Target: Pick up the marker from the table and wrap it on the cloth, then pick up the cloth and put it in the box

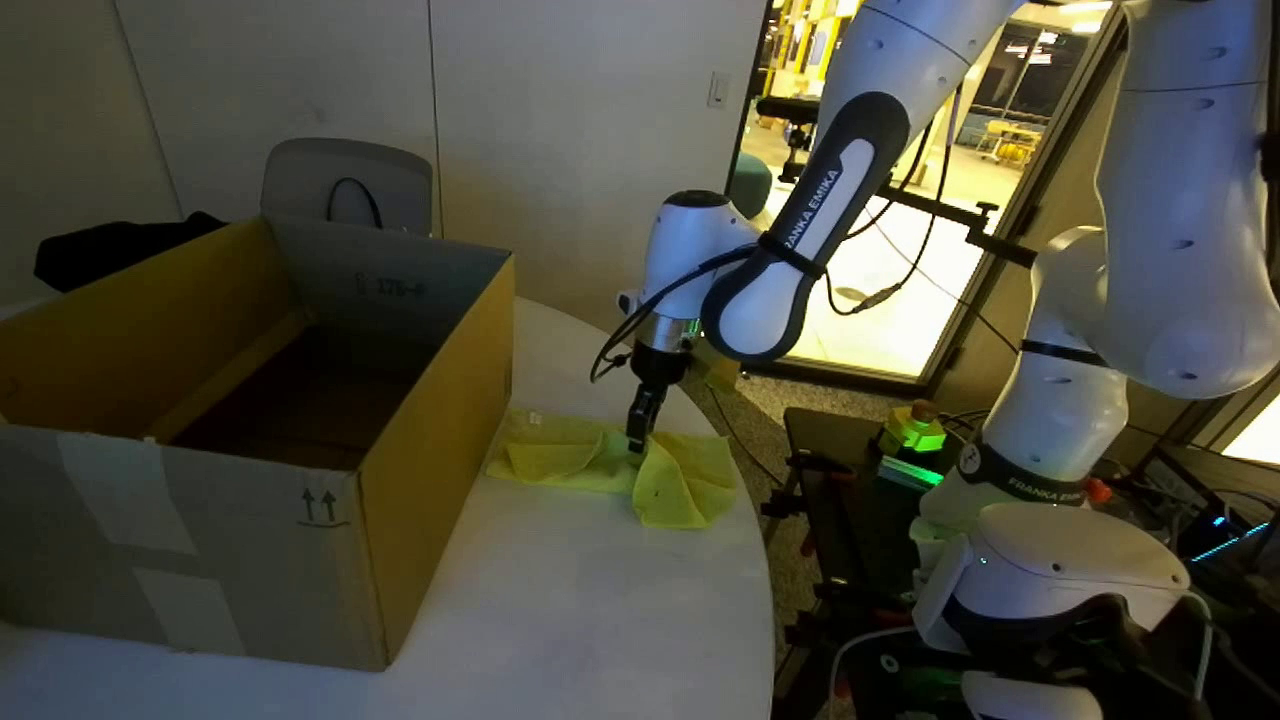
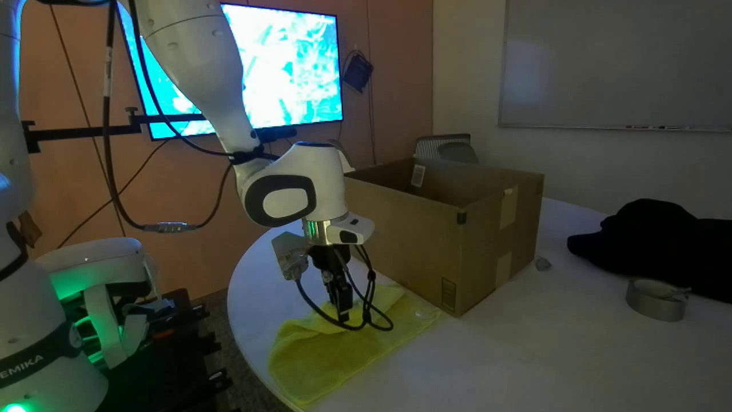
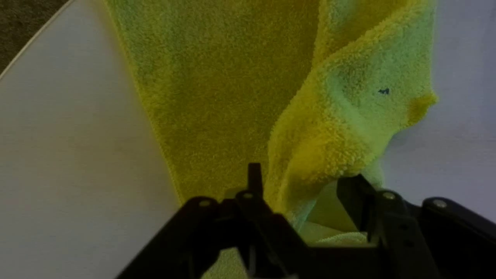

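Blurry hand [image 3: 303, 180] over part-hidden cloth [image 3: 228, 97]

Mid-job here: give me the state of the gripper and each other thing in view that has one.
Cloth: on the table, partly folded over.
Gripper: jaws apart; the wrist view shows a cloth fold between them, contact unclear.
Box: upright, open at the top.
Marker: not visible in any view.
Screen: lit.
Tape roll: lying flat.

Your office setting

You saw what looked like an office meeting room: a whiteboard [image 2: 617, 63] and lit screen [image 2: 291, 63] hung up, chairs [image 2: 430, 146] stood near the round table [image 1: 620, 610], and glass [image 1: 900, 340] showed a bright space [image 1: 990, 160] beyond.
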Controlling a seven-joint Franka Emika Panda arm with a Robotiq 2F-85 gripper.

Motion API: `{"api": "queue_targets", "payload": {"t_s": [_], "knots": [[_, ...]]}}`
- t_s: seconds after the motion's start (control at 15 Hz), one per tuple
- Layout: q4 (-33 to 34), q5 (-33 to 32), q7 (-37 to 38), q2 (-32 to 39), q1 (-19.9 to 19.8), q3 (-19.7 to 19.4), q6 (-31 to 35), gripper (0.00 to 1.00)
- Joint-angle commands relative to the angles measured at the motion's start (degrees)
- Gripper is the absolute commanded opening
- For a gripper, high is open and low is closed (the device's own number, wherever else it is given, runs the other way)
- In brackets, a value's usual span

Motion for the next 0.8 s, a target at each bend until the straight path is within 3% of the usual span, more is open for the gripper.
{"api": "queue_targets", "payload": {"t_s": [0.0,0.13,0.33,0.53,0.73], "knots": [[-3.28,1.55,-1.5,-3.68,-1.23,-0.21,-0.58,0.86],[-5.35,2.18,-3.17,-5.56,-2.85,0.14,-0.94,1.0],[-8.61,4.52,-7.42,-8.61,-5.83,1.16,-2.13,1.0],[-11.61,11.53,-16.8,-12.2,-9.23,3.59,-4.44,1.0],[-12.63,17.03,-26.28,-13.4,-9.57,3.58,-8.26,1.0]]}}
